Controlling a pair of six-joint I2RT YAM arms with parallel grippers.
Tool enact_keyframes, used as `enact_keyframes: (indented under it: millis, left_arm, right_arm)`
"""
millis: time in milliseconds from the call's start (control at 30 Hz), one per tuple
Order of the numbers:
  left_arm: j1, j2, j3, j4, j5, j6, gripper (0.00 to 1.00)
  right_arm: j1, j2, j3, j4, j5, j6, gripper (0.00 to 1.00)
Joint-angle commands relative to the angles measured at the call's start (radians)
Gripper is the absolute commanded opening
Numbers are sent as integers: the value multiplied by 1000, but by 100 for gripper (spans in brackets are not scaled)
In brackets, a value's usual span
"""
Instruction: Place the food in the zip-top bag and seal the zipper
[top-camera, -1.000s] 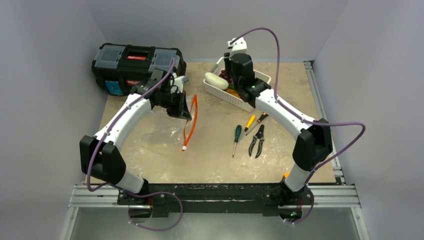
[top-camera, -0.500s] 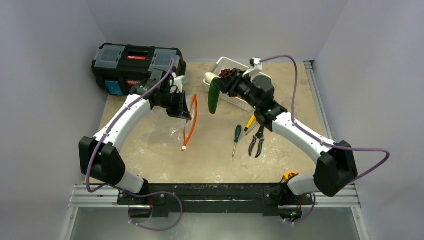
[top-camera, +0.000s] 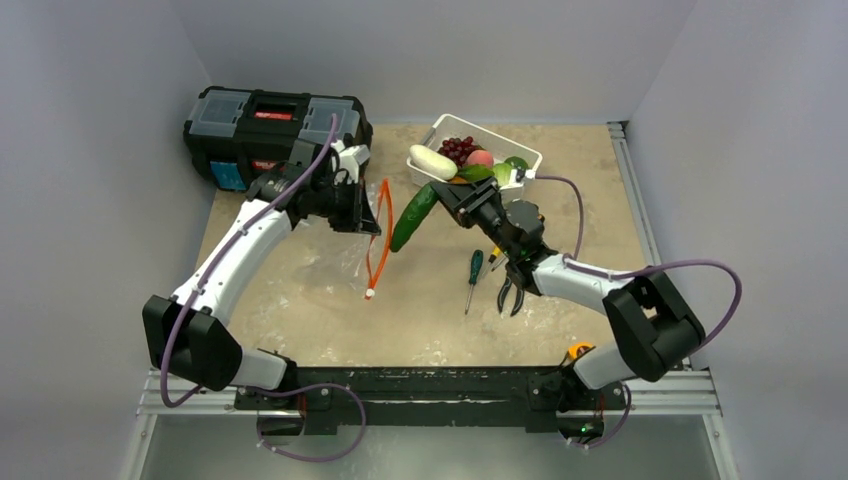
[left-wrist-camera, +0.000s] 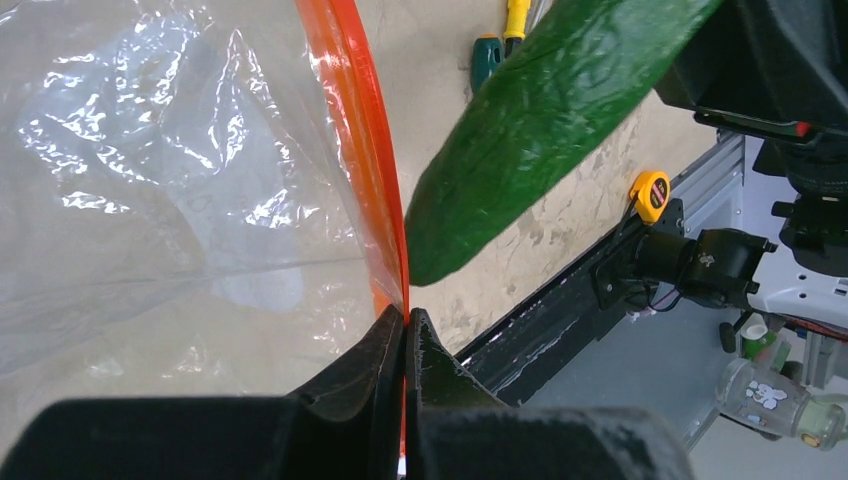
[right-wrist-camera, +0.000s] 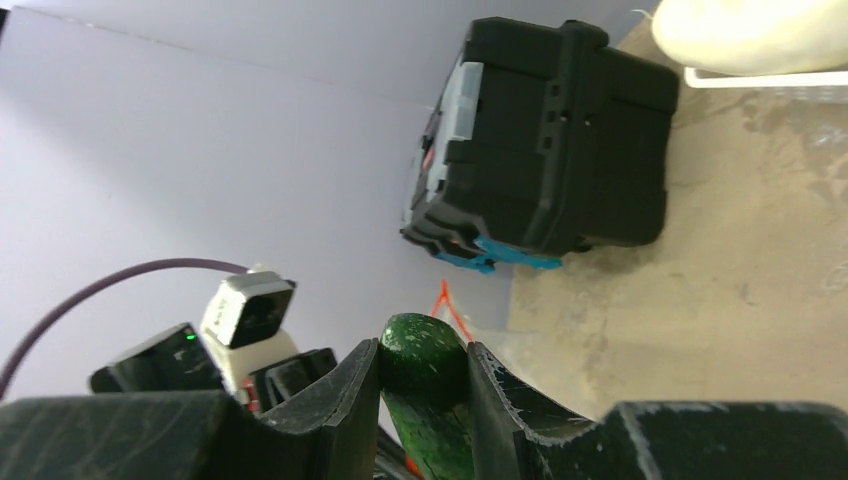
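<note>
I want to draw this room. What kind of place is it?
Probably a robot testing lab: two arms bolted to a metal rail, plain walls boxing in the table, a toolbox and food basket.

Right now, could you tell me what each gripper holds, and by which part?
The right gripper holds the cucumber near one end; the left gripper pinches the bag by its orange zipper strip.

My left gripper (left-wrist-camera: 405, 318) pinched on zipper (left-wrist-camera: 357, 130), arm extended; right gripper (right-wrist-camera: 425, 362) clamped on cucumber (left-wrist-camera: 540, 120), forearm low
</note>
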Motion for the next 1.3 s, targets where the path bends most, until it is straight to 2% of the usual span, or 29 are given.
enact_keyframes:
  millis: [0, 200, 433, 733, 1000, 1133, 1267]
  left_arm:
    - [3, -22, -12, 38, -7, -12, 0]
    - [3, -38, -14, 41, -17, -10, 0]
    - [3, -46, -23, 57, 2, -13, 0]
    - [7, -123, -68, 138, 16, -28, 0]
    - [17, -114, -72, 151, 45, -39, 0]
    - [20, -110, -75, 154, 52, -41, 0]
    - [22, -109, -75, 156, 58, -41, 0]
  right_arm:
    - [3, -70, 20, 34, 65, 60, 0]
    - [8, -83, 46, -10, 88, 52, 0]
    - [66, 43, 108, 78, 86, 98, 0]
    - [139, 147, 138, 95, 58, 103, 0]
    - [178, 215, 179, 75, -37, 21, 0]
    - [204, 204, 177, 57, -37, -49, 0]
    - [215, 188, 246, -125, -41, -171, 0]
